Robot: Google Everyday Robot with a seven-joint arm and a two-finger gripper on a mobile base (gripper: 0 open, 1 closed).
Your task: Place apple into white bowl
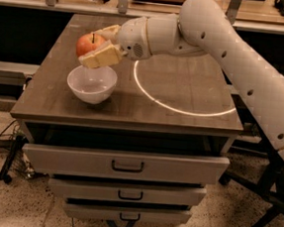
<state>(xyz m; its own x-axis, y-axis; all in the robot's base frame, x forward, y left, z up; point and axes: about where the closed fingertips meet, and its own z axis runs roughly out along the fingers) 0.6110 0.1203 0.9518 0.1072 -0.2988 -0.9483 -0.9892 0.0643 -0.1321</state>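
Observation:
The apple [90,44] is red-orange with a short dark stem and is held between my gripper's [97,46] pale fingers [101,57]. The gripper is starting to open around it, above the far rim of the white bowl [91,83]. The bowl sits empty on the left front part of the brown table [132,109]. My white arm [227,48] reaches in from the right, across the table.
A bright white ring [178,91] lies on the tabletop to the right of the bowl. Drawers [127,165] with dark handles sit below the table's front edge. A shelf [92,4] runs behind the table. Dark chair legs [252,214] stand at the lower right.

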